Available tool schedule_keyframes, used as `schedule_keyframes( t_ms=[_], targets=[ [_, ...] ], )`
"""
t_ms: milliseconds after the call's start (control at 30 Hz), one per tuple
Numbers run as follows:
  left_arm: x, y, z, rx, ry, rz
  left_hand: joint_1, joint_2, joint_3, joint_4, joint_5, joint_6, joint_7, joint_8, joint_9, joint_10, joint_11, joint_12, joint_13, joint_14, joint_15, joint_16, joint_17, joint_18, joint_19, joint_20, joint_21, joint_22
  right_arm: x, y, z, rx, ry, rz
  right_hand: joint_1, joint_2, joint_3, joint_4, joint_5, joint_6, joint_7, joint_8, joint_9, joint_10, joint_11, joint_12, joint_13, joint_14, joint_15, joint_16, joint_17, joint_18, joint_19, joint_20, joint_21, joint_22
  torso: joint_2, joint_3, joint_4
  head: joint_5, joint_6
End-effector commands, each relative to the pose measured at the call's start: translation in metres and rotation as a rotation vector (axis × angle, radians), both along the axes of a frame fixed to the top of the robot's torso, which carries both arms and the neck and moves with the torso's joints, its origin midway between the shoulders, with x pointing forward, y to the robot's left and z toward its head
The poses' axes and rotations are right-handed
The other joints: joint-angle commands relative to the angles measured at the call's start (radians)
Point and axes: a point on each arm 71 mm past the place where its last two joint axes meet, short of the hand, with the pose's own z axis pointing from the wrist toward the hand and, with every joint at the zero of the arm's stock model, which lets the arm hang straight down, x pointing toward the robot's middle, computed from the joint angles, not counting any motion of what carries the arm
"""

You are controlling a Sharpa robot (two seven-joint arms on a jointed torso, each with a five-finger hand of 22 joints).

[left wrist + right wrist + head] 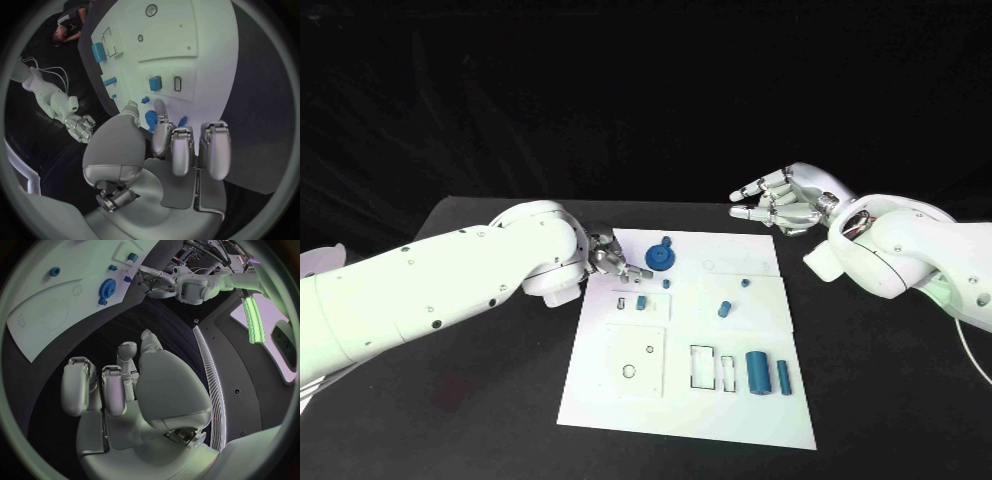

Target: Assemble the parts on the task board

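Task board (625,380) was seen flat on the black bench (473,420), between the two arms.

Left hand (606,256) was positioned over the board's far-left corner. In the left wrist view its fingers (182,150) were curled side by side, tips just beside the blue gear (662,259). Whether the gear was touched or pinched could not be told; nothing was plainly held.

Right hand (783,203) was raised off the board, beyond its far-right corner, well apart from every part. Its fingers (112,390) were curled inward with nothing in them.

Parts on the board: the gear at the far edge with a small blue peg (666,241) just beyond it; a small blue block (642,301) beside an outlined slot, near the left hand; a short blue pin (724,309) and a smaller piece (744,283) near the middle; a large blue cylinder (757,372) and a slimmer blue bar (785,377) lying side by side at the near right, next to rectangular outlines.

No readable writing, labels or brands could be made out on the board or arms.
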Motion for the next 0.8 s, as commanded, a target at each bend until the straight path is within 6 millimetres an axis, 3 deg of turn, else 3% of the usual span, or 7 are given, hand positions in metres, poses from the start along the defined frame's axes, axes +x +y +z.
schedule_keyframes(
  t_ms=[33,133,233,333,800],
  targets=[
    [0.005,0.009,0.01,0.034,0.082,0.0,0.056,0.0,0.021,-0.002,-0.002,-0.051,0.023,-0.044,-0.03,-0.027,0.017,-0.033,-0.033,0.104,0.018,0.003,0.263,-0.002,0.066,0.015,-0.018,0.174,0.0,0.001,-0.001,-0.001,0.001,0.015,-0.012,0.001,-0.004,0.001,-0.007,0.003,-0.001,0.004,0.001,-0.009,-0.001,-0.003,0.0,0.074,0.0,-0.007,0.149,0.007,-0.006,0.0,-0.004,-0.002,0.0,0.0009,-0.0004,0.0,0.005],
    [0.018,0.019,0.025,0.046,0.078,0.009,0.08,0.0,0.041,0.001,-0.004,-0.066,0.042,-0.082,-0.07,-0.05,0.036,-0.063,-0.064,0.104,0.035,0.003,0.263,0.003,0.058,0.032,-0.031,0.157,0.001,0.001,-0.002,-0.002,0.004,0.014,-0.012,0.001,-0.004,0.001,-0.007,0.003,-0.001,0.004,0.001,-0.009,-0.001,-0.003,0.0,0.074,0.0,-0.007,0.149,0.007,-0.006,0.0,-0.004,-0.002,0.0,0.0005,-0.0002,-0.001,0.008],
    [0.03,0.026,0.032,0.065,0.057,0.026,0.065,0.002,0.026,0.001,-0.008,-0.061,0.046,-0.092,-0.087,-0.052,0.039,-0.063,-0.066,0.104,0.039,0.003,0.263,0.003,0.058,0.037,-0.031,0.158,0.001,0.001,-0.003,-0.003,0.006,0.013,-0.012,0.001,-0.004,0.001,-0.007,0.003,-0.001,0.004,0.001,-0.009,-0.001,-0.003,0.0,0.074,0.0,-0.007,0.149,0.007,-0.006,0.0,-0.004,-0.002,0.0,0.001,0.0004,0.0,0.011],
    [0.041,0.029,0.035,0.097,0.034,0.035,0.048,0.002,0.001,0.001,-0.011,-0.053,0.046,-0.098,-0.101,-0.05,0.04,-0.061,-0.066,0.104,0.041,0.003,0.263,0.002,0.06,0.04,-0.029,0.162,0.002,0.001,-0.004,-0.003,0.007,0.014,-0.012,0.001,-0.004,0.001,-0.007,0.003,-0.001,0.004,0.001,-0.009,-0.001,-0.003,0.0,0.074,0.0,-0.007,0.149,0.007,-0.006,0.0,-0.004,-0.002,0.001,-0.0013,0.0006,-0.001,0.012],
    [0.066,0.028,0.012,0.176,0.069,0.051,0.051,0.033,-0.016,0.0,-0.01,-0.02,0.038,-0.092,-0.119,-0.036,0.034,-0.04,-0.049,0.104,0.038,0.003,0.263,-0.003,0.069,0.04,-0.015,0.182,0.002,0.004,-0.006,-0.002,0.011,0.023,-0.012,0.004,-0.005,0.001,-0.008,0.003,-0.001,0.004,0.001,-0.008,-0.001,0.0,0.001,0.074,0.0,-0.006,0.149,0.006,-0.006,0.0,-0.003,-0.001,0.001,-0.0006,-0.0007,0.005,0.007]
  ],
)
